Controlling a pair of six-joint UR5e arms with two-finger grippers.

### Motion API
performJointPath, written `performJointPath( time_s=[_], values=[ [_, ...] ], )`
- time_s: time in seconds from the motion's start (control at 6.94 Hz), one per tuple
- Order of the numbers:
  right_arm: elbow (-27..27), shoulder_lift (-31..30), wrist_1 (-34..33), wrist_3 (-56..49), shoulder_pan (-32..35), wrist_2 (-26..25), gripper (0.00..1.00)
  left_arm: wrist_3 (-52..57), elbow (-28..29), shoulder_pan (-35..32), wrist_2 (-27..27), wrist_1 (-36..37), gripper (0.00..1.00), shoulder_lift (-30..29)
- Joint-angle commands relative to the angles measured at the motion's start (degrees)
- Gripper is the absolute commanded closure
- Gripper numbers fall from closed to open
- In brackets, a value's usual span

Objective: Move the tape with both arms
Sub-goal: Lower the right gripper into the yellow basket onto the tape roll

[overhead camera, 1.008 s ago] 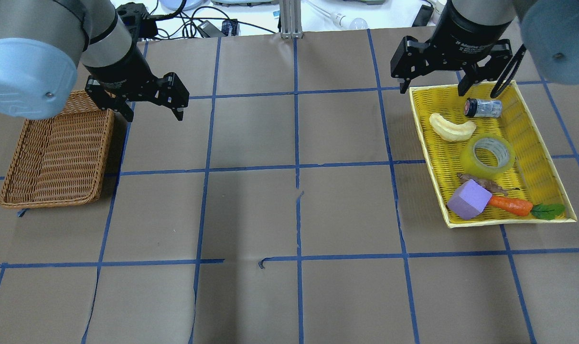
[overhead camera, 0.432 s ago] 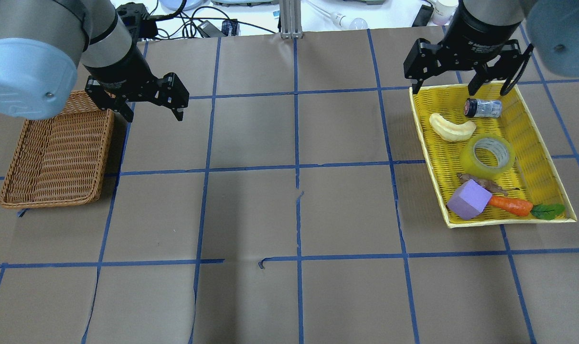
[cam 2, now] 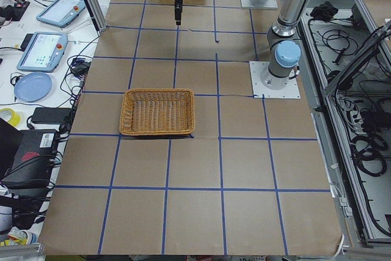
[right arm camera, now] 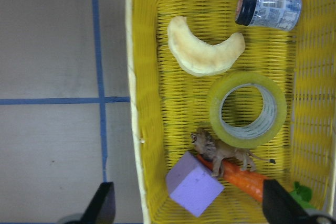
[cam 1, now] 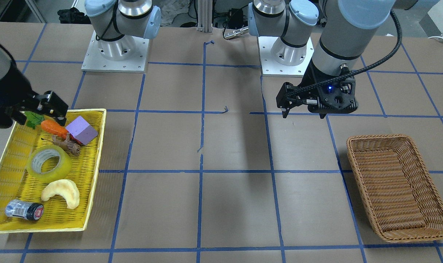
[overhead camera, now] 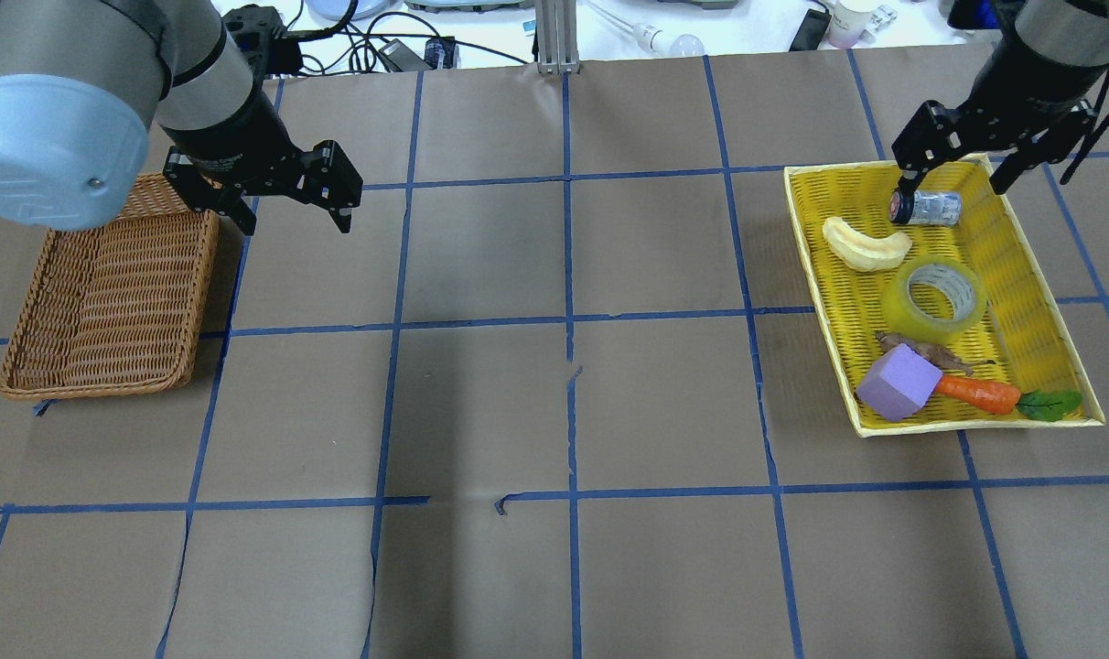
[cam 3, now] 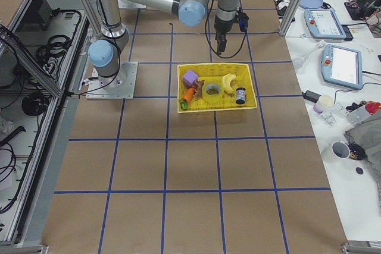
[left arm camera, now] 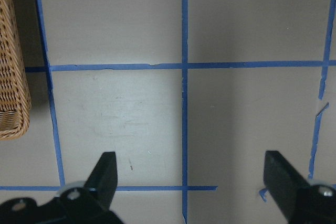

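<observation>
The tape [overhead camera: 934,297], a yellow-green roll with a pale core, lies flat in the middle of the yellow tray [overhead camera: 822,302]. It also shows in the front view [cam 1: 48,163] and the right wrist view [right arm camera: 247,109]. My right gripper [overhead camera: 957,174] is open and empty, well above the tray; its wrist view [right arm camera: 191,205] looks straight down on the tray. My left gripper [overhead camera: 294,215] is open and empty, above bare table beside the wicker basket [overhead camera: 106,293]. It also shows in the front view [cam 1: 302,114].
The tray also holds a black-capped jar [overhead camera: 925,207], a crescent pastry toy [overhead camera: 866,245], a brown toy [overhead camera: 920,351], a purple block [overhead camera: 896,382] and a carrot [overhead camera: 975,392]. The brown-papered table has a blue tape grid. Cables and devices lie beyond the far edge.
My right gripper has moved right in the overhead view and now looks smaller there, one finger over the jar. The left arm and the objects have not moved.
</observation>
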Motion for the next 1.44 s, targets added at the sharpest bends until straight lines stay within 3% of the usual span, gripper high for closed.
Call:
performJointPath(
  time_s=[0.0, 0.29, 0.43, 0.58, 0.72, 0.86, 1.01, 1.3],
  values=[
    [3.4, 6.4, -10.1, -7.0, -3.9, -0.4, 0.0, 0.1, 0.1, 0.0, -0.1, 0.0, 0.0, 0.0],
    [7.3, 11.5, -18.7, -12.1, -7.8, -0.4, 0.0, 0.1, 0.1, 0.0, 0.0, 0.0, 0.0, 0.0],
    [10.0, 12.6, -21.8, -12.4, -8.1, -1.6, 0.14, 0.1, 0.0, 0.0, -0.1, 0.0, 0.0, 0.0],
    [12.2, 12.6, -24.7, -12.5, -9.0, -2.2, 0.19, 0.0, 0.0, 0.0, -0.1, 0.0, 0.0, 0.0],
    [12.5, 12.7, -25.4, -15.3, -9.6, -2.3, 0.39, 0.0, -0.1, 0.0, -0.1, 0.0, 0.0, 0.0],
    [12.6, 12.7, -25.3, -15.9, -9.7, -2.3, 0.65, 0.1, -0.1, 0.0, -0.1, 0.0, 0.0, 0.0],
    [12.6, 12.5, -24.9, -15.7, -9.7, -2.3, 0.79, 0.1, -0.1, 0.0, -0.1, 0.0, 0.0, 0.0],
    [12.8, 12.3, -24.8, -15.7, -9.7, -2.5, 0.95, 0.1, -0.1, 0.0, -0.1, 0.1, 0.0, 0.0]
  ],
)
